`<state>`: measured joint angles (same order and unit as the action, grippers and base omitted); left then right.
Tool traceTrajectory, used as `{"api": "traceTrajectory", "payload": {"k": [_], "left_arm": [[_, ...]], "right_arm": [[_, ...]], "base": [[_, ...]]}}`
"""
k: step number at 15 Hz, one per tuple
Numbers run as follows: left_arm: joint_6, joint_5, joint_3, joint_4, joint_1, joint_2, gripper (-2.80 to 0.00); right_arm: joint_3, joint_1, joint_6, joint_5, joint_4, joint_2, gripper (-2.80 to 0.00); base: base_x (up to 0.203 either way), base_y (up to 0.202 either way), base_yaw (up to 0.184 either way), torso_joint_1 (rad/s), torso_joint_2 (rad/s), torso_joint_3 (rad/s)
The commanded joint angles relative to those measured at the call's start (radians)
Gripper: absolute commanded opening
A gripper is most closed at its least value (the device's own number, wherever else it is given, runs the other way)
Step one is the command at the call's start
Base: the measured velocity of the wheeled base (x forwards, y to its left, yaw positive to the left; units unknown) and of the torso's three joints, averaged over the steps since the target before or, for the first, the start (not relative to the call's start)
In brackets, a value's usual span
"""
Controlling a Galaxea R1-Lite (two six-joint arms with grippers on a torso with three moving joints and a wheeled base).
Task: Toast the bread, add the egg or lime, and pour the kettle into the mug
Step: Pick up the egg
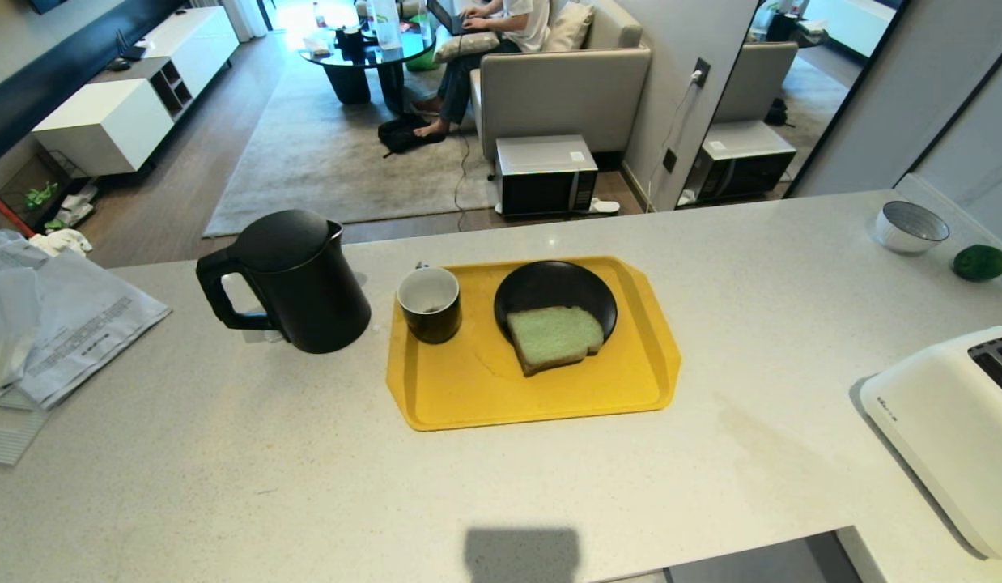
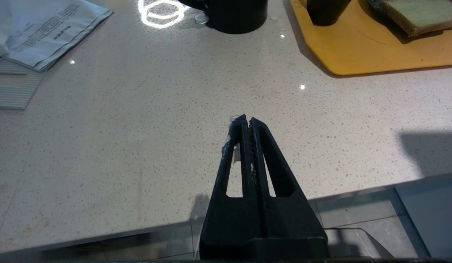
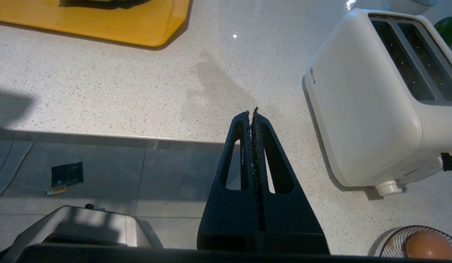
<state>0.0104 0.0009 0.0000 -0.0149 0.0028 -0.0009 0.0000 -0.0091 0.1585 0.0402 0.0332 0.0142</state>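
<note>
Nothing is toasted, added or poured yet, so by my reading this is the very start: the bread must go from plate to toaster first.

On the surface (image 1: 226,486), the toaster (image 1: 946,421) sits at three o'clock, both slots empty. The kettle (image 1: 295,279) stands at ten o'clock, lid on (contents hidden). The tray (image 1: 469,389) at centre carries a plate (image 1: 541,287) with the bread (image 1: 554,336) overhanging its near rim, and the mug (image 1: 428,304), which looks empty of water. A bowl (image 1: 910,227) and the lime (image 1: 980,262) lie at two o'clock.

The right end effector (image 3: 252,111) hovers near the toaster, fingers pressed together, empty; it must spread before reaching for the bread. The left end effector (image 2: 247,119), likewise closed and empty, hangs over the near edge.
</note>
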Motion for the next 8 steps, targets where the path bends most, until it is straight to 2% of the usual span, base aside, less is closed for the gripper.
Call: {"api": "traceTrajectory", "payload": {"k": [1, 4, 8], "left_arm": [[0.0, 0.001, -0.001, 0.0, 0.0, 0.001, -2.8], [0.0, 0.001, 0.0, 0.0, 0.001, 0.001, -2.8], [0.0, 0.001, 0.0, 0.0, 0.0, 0.001, -2.8]], "right_arm": [[0.0, 0.0, -0.009, -0.003, -0.019, -0.014, -2.8], [0.0, 0.0, -0.069, -0.005, -0.027, -0.014, -2.8], [0.0, 0.0, -0.074, -0.003, -0.026, -0.014, -2.8]], "base": [[0.0, 0.0, 0.0, 0.0, 0.0, 0.0], [0.0, 0.0, 0.0, 0.0, 0.0, 0.0], [0.0, 0.0, 0.0, 0.0, 0.0, 0.0]]}}
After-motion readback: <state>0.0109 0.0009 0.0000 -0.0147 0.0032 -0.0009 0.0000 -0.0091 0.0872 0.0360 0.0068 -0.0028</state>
